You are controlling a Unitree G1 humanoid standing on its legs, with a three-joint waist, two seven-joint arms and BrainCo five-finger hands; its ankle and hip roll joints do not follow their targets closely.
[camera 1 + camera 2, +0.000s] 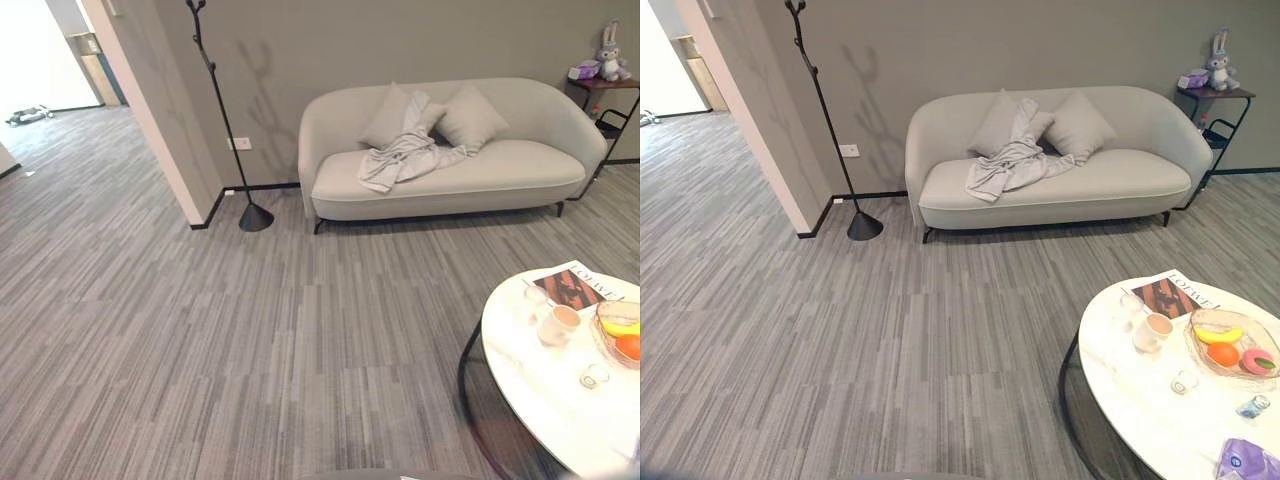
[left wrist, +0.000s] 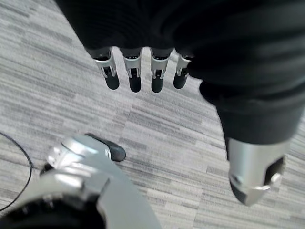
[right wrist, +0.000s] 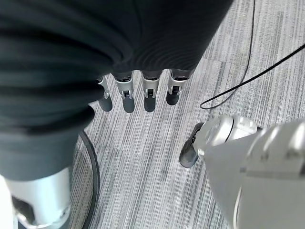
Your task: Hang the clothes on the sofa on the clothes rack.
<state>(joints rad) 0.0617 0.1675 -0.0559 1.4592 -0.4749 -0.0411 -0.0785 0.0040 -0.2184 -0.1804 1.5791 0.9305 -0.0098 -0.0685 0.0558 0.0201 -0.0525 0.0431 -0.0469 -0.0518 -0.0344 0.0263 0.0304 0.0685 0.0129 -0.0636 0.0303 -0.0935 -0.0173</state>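
Nothing is done yet: the grey garment (image 1: 410, 155) lies on the sofa (image 1: 520, 165), the clothes rack (image 1: 222, 110) stands bare, and my left hand (image 2: 143, 76) and right hand (image 3: 138, 93) hang relaxed, holding nothing.

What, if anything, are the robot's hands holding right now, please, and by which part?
Nothing. The left hand and right hand hang open above the floor; the pale grey garment lies untouched on the light grey sofa.

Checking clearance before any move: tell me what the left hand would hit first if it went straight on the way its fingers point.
Most likely the carpeted floor: the left hand hangs open, fingers pointing down at it, nothing between; depth is unclear.
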